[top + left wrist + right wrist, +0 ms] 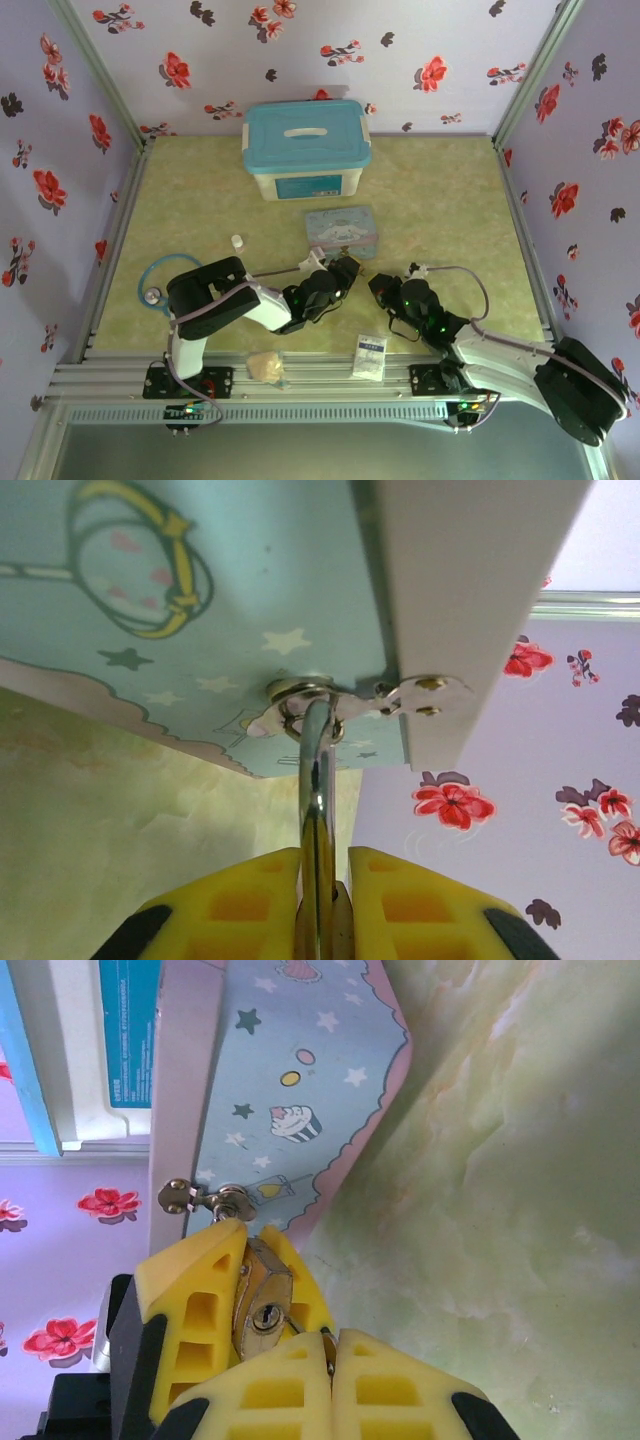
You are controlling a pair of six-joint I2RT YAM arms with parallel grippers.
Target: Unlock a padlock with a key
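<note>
Clamping the padlock (262,1295) at the hasp (205,1198) of the cartoon tin (300,1050), left fingers (185,1300) narrow around it, keyhole (265,1317) facing the right wrist view, shackle (318,770) through the hasp in the left, right fingers (400,1395) pressed together just beside.

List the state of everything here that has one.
cartoon tin: lid closed
padlock: hanging through the tin's hasp, keyhole empty
left claw: shut on the padlock's body
right claw: shut, close to the keyhole
storage box: lid on
</note>
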